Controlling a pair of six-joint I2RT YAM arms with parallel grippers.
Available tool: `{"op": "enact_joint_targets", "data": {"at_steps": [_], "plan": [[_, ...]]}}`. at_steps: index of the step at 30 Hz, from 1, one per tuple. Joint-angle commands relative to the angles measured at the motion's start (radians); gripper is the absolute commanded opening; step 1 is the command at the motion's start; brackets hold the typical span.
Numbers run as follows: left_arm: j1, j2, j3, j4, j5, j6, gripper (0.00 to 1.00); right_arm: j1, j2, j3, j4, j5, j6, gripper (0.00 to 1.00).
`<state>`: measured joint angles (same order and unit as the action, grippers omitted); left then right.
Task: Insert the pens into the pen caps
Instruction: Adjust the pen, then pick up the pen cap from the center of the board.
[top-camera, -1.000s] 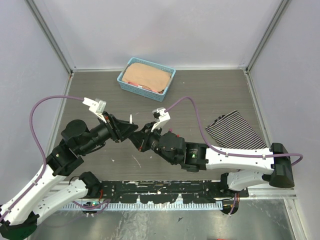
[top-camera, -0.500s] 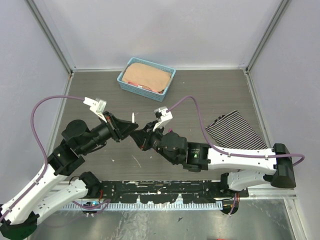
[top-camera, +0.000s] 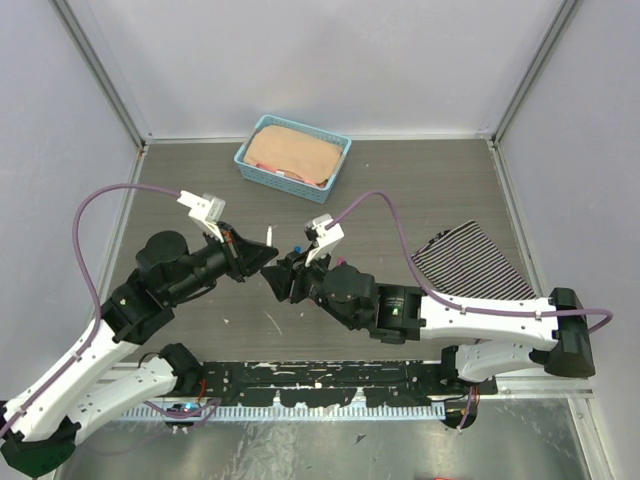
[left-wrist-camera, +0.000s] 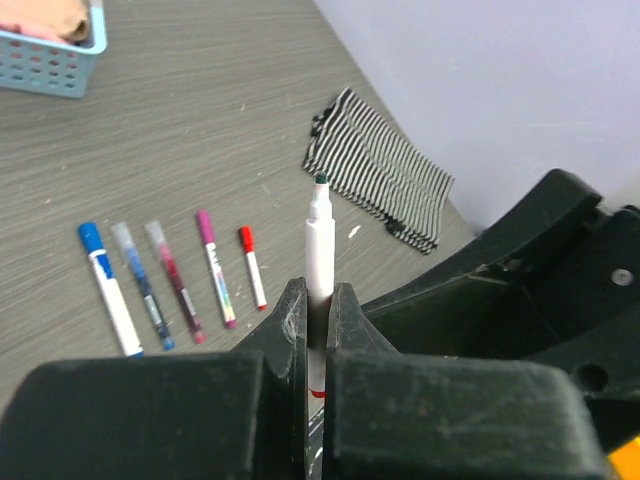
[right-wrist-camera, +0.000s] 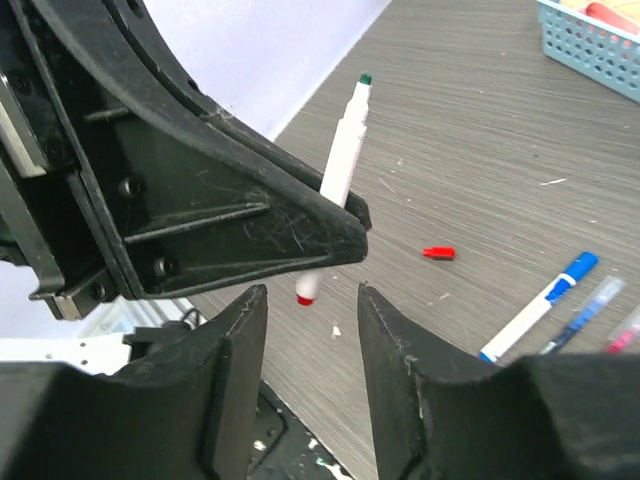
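Firmly clamped in left fingers (left-wrist-camera: 288, 322), white pen (left-wrist-camera: 319, 255), dark green tip, red end, right fingers (right-wrist-camera: 235, 345) apart.

Held pen (left-wrist-camera: 318, 262): white barrel, dark green tip, red band at its lower end. Five pens (left-wrist-camera: 213, 270) on the table show caps, left to right, of blue, clear over blue, clear over maroon, magenta and red. Loose cap (right-wrist-camera: 438, 253): red. Table (top-camera: 440, 190): grey-brown wood grain. Basket (top-camera: 246, 160), far side: light blue, with peach fabric (top-camera: 292, 150) inside. Cloth (top-camera: 470, 262), right: black-and-white stripes. Arms (top-camera: 480, 318): black and white. Cables (top-camera: 370, 194): purple.
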<state>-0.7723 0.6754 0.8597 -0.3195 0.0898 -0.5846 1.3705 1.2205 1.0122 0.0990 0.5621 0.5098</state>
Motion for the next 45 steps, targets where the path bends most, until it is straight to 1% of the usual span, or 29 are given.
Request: {"op": "enact_joint_targets", "data": {"at_steps": [1,3,6,8,10,14,17,22,27,30,35,37,42,45], "plan": [[0.001,0.033,0.107,-0.163,-0.083,0.09,0.0,-0.004,-0.043,0.063,-0.087,0.005,-0.106,0.5],[0.001,0.054,0.15,-0.235,-0.156,0.126,0.0,-0.005,-0.037,0.069,-0.153,0.019,-0.127,0.57],[0.008,0.078,0.203,-0.327,-0.245,0.178,0.0,-0.012,-0.006,0.102,-0.273,0.083,-0.085,0.6],[0.027,0.086,0.238,-0.382,-0.295,0.202,0.0,-0.038,0.03,0.126,-0.327,0.077,-0.047,0.6],[0.061,0.09,0.27,-0.43,-0.319,0.224,0.0,-0.079,0.07,0.139,-0.356,0.028,0.01,0.6],[0.131,0.061,0.307,-0.5,-0.362,0.259,0.0,-0.191,0.162,0.155,-0.361,-0.118,0.151,0.6],[0.137,0.02,0.322,-0.566,-0.399,0.284,0.0,-0.243,0.261,0.202,-0.367,-0.176,0.244,0.62],[0.138,-0.052,0.308,-0.609,-0.402,0.307,0.0,-0.267,0.464,0.326,-0.405,-0.167,0.373,0.68],[0.137,-0.093,0.293,-0.652,-0.384,0.316,0.0,-0.266,0.706,0.548,-0.559,-0.136,0.501,0.71],[0.137,-0.12,0.274,-0.661,-0.336,0.324,0.0,-0.264,0.833,0.665,-0.635,-0.117,0.572,0.71],[0.137,-0.152,0.232,-0.674,-0.296,0.329,0.0,-0.249,0.923,0.761,-0.678,-0.04,0.661,0.71],[0.137,-0.173,0.209,-0.673,-0.29,0.333,0.0,-0.236,0.966,0.826,-0.708,-0.015,0.672,0.71],[0.136,-0.214,0.187,-0.661,-0.293,0.325,0.0,-0.215,1.095,1.008,-0.863,0.027,0.716,0.71],[0.137,-0.232,0.176,-0.647,-0.288,0.324,0.0,-0.214,1.124,1.018,-0.875,0.042,0.734,0.71]]}}
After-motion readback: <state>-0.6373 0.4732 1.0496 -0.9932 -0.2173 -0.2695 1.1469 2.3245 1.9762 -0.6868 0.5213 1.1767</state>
